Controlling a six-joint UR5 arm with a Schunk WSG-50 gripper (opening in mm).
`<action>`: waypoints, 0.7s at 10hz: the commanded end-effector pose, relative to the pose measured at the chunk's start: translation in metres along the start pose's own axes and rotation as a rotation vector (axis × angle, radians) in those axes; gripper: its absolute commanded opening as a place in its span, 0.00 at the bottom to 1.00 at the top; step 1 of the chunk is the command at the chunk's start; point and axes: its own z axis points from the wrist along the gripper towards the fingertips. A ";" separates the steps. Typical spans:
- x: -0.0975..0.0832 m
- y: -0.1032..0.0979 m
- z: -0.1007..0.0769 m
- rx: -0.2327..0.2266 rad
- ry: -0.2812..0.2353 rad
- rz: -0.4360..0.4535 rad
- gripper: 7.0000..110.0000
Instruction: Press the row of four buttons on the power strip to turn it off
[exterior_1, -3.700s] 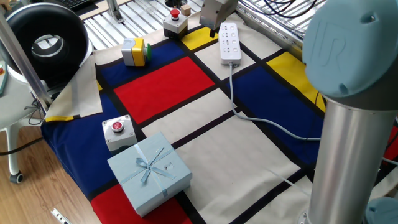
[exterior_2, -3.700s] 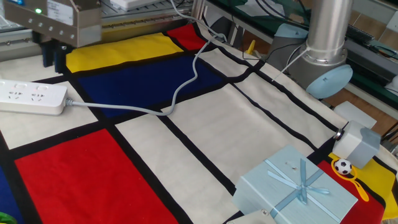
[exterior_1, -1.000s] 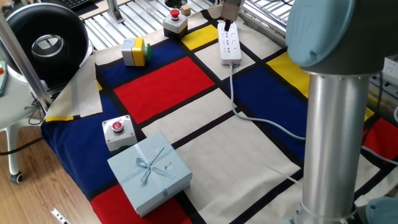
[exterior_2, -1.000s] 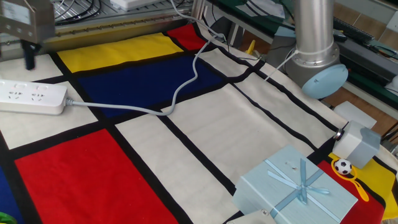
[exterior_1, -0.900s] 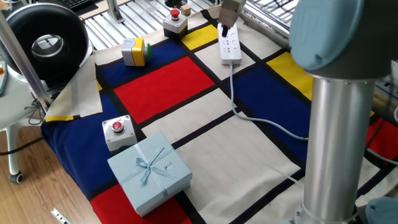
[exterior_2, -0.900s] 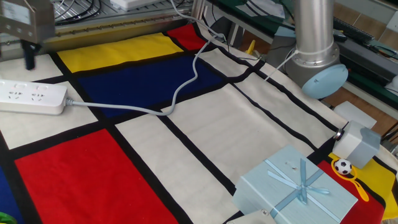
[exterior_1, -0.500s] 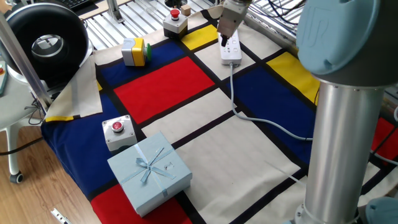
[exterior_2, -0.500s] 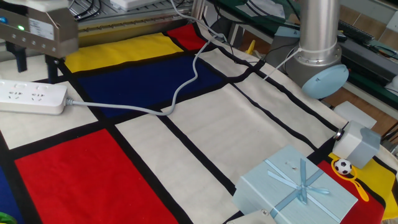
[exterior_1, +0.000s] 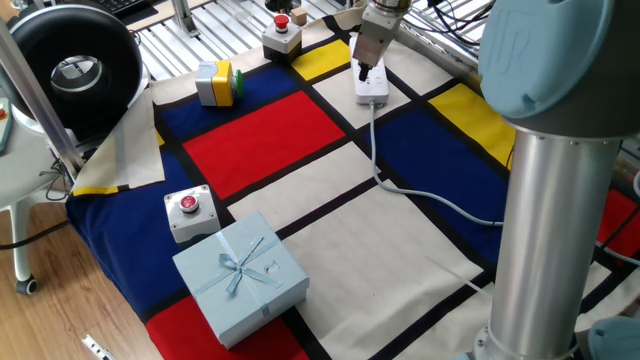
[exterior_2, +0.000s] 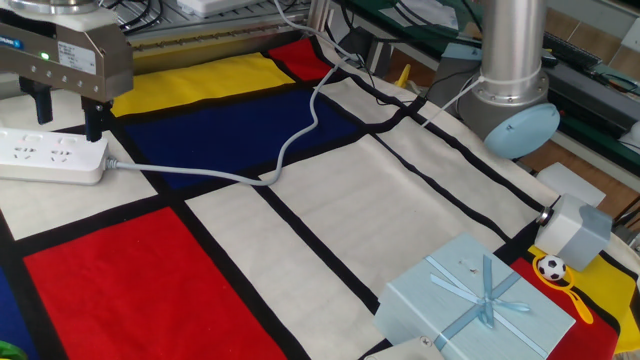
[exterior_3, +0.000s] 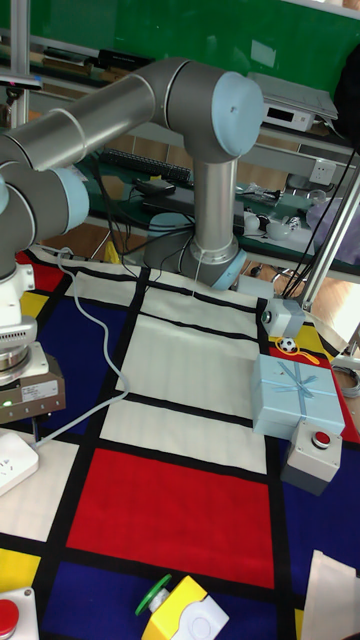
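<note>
The power strip (exterior_1: 373, 84) (exterior_2: 50, 156) (exterior_3: 14, 461) is a long white socket bar lying on the checkered cloth, with a pale grey cord (exterior_1: 402, 190) (exterior_2: 290, 148) running off across it. My gripper (exterior_1: 361, 69) (exterior_2: 68, 120) hangs right over the strip, near its cord end. Its two dark fingers (exterior_2: 96, 122) point down with a gap between them and hold nothing. I cannot tell whether a fingertip touches the strip. In the tall fixed view the picture's left edge cuts off part of the strip.
A light blue gift box (exterior_1: 240, 275) (exterior_2: 482, 305) stands at the cloth's near edge beside a grey box with a red button (exterior_1: 189, 211). A yellow-green button box (exterior_1: 216, 82) and another red-button box (exterior_1: 282, 36) sit near the strip. The arm's column (exterior_1: 555, 220) rises at the right.
The gripper has moved over the strip and come lower. The strip and cord have not shifted.
</note>
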 end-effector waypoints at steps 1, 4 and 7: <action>0.005 -0.001 0.002 -0.006 0.015 0.007 0.57; 0.016 0.008 0.002 -0.043 0.058 0.028 0.57; 0.010 0.002 0.009 -0.030 0.038 0.032 0.57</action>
